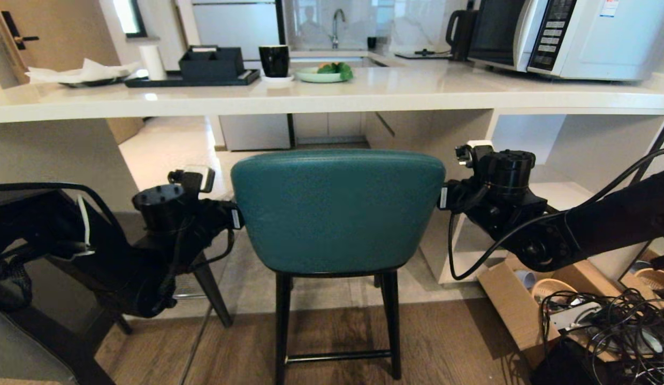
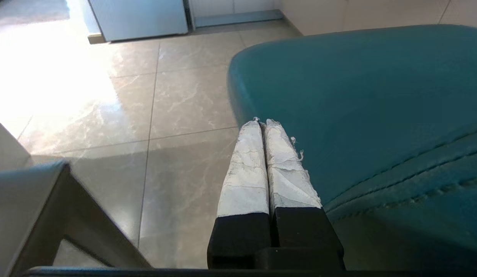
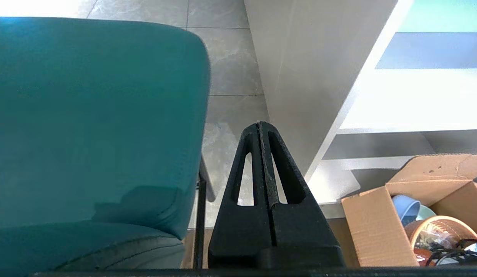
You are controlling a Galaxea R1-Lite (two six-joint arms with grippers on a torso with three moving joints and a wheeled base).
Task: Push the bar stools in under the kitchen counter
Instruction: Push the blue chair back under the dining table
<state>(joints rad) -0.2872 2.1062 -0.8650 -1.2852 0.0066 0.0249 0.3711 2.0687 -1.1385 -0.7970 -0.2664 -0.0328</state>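
A teal bar stool with thin black legs stands in front of the white kitchen counter, its curved back facing me. My left gripper is shut at the back's left edge; in the left wrist view its white-taped fingers lie along the teal shell. My right gripper is shut at the back's right edge. The right wrist view shows this gripper a little apart from the teal back. The dark grey stool is mostly hidden behind my left arm; one leg and a corner show.
White open shelves stand under the counter's right end, close to my right arm. An open cardboard box with bowls and a tangle of cables lie on the floor at right. A microwave, tray, cup and plate sit on the counter.
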